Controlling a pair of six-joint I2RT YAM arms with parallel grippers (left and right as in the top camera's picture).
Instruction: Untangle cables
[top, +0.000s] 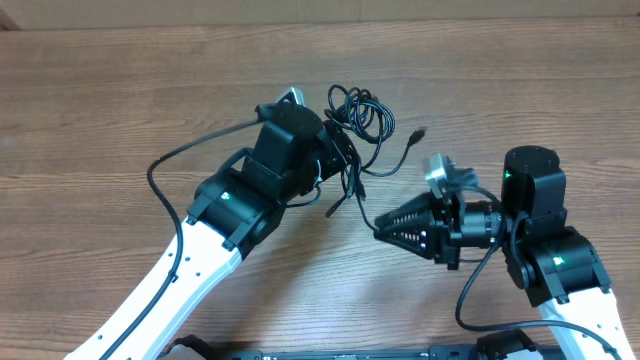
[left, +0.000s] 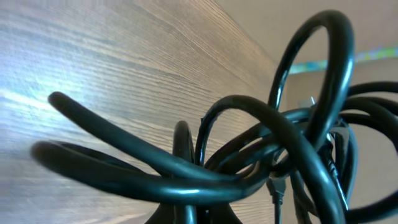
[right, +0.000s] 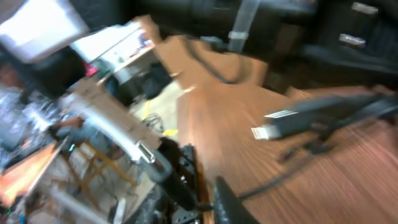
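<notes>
**While two hands share one knot, a hard pull is the danger**

Because the cables hang as one tight bunch above the middle of the tabletop, right at the tip of the left hand, we judge the main risk to be tightening the knot rather than loosening it. The left hand's fingers are shut. The overhead view hides them under the wrist, but the left wrist view faintly shows their tips, close on either side of a cable, behind thick loops crowding the lens.

The right hand is drawn in to a narrow point. One thin strand runs down from the bunch to that point, but the fingers are opening, too wide to pinch that strand. If it closes on the strand and pulls away while the strand threads through other loops, the whole bunch may cinch or swing in the air. A weak pinch could also let the strand slip out.

A loose plug hangs just right of the bunch and could catch in a loop. The left arm's own thick cord arcs out to the left, well apart from the bunch, yet a wide sweep could foul it.

Room is generous, with bare wood to the left, beyond the bunch and to the far right. The middle, by the bunch, is the tight spot, where the two arms come near each other.
</notes>
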